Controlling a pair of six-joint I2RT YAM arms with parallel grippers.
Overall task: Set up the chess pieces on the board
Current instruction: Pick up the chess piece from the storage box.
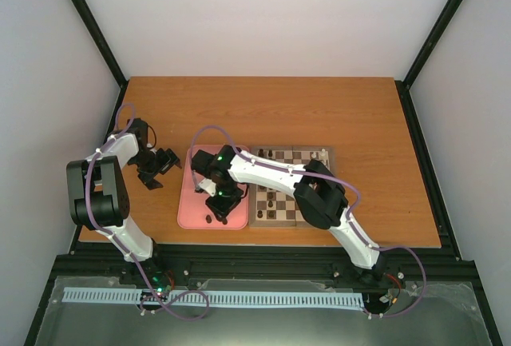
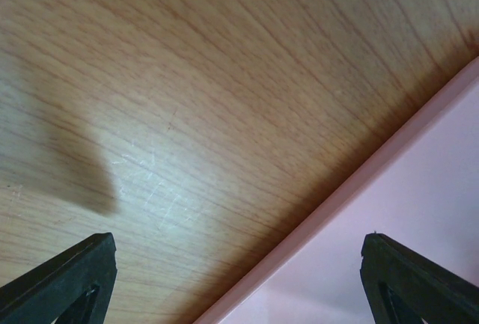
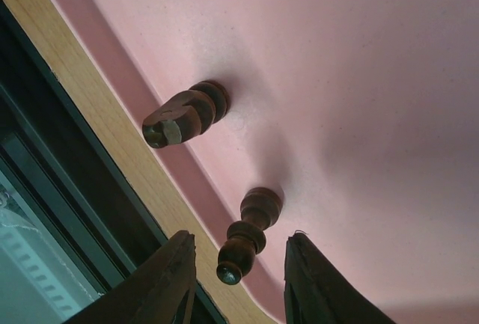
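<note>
**Two chess pieces [image 3: 187, 114] sitting on the pink tray [image 3: 359, 77], right claw [image 3: 239, 253] straddling one**

Seen from the right wrist, the right claw is hanging low over a corner of the tray at the bottom of the frame. Its two fingers [image 3: 176, 271] are standing partly spread on either side of the lower dark piece. A thin gap is showing on each side, so the claw is bracketing the piece without pinching it. The other dark piece is sitting up and to the left, apart from the first and close to the tray's raised rim. From this angle it can be told that both are standing.

In the top view the board [image 1: 283, 210] is lying just right of the tray, near the middle of the wooden surface [image 1: 359, 114]. More chessmen are standing along the board's upper edge and a few are dotting its left side, too small to sort by colour. The right arm is spanning the board from the lower right to the tray.

The left claw [image 2: 238, 249] is hovering over bare wood at the tray's left edge. Its fingers are showing spread wide in the lower corners of the left wrist frame, holding nothing, with only wood and the tray's rim between them.
</note>
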